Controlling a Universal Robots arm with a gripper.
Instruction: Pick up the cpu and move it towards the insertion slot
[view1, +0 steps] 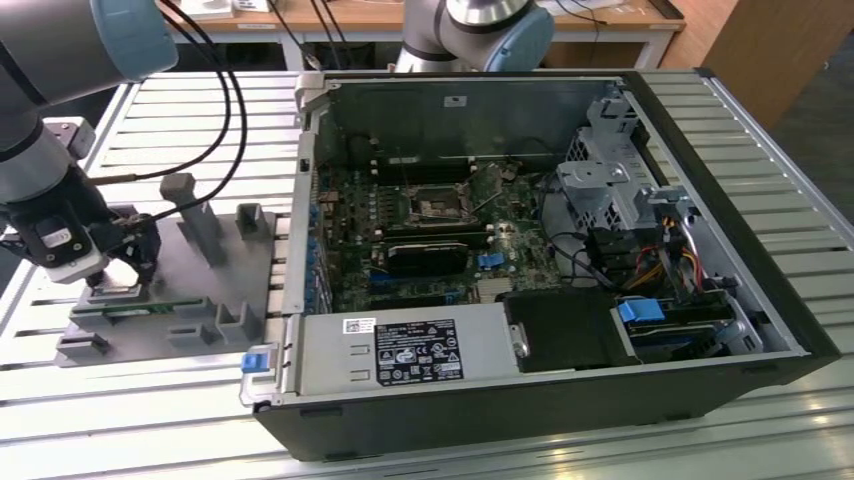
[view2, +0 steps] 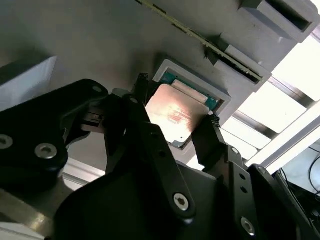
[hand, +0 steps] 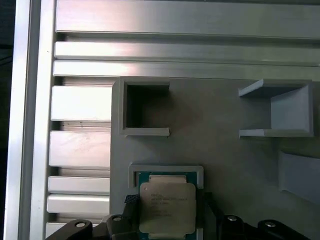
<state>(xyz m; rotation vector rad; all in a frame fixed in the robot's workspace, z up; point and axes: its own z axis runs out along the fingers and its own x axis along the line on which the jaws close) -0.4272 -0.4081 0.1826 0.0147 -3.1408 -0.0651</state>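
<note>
The cpu has a smooth, shiny metal lid with a pale glare on it. My gripper is matt black. The holder looks like matt grey plastic, and the table is bare metal — ribbed, with a brushed sheen.

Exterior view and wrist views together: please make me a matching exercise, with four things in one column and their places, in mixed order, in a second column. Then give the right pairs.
Things
1. shiny silver-grey square cpu
2. silver-framed square insertion slot
3. black gripper
4. flat grey plastic fixture plate

Places
A. on the green motherboard inside the open black computer case
B. on the slatted aluminium table, at the exterior view's left of the case
C. in a pale square pocket of the plate
D. low over the plate, at the chip

Pairs: 1-C, 2-A, 3-D, 4-B
</note>
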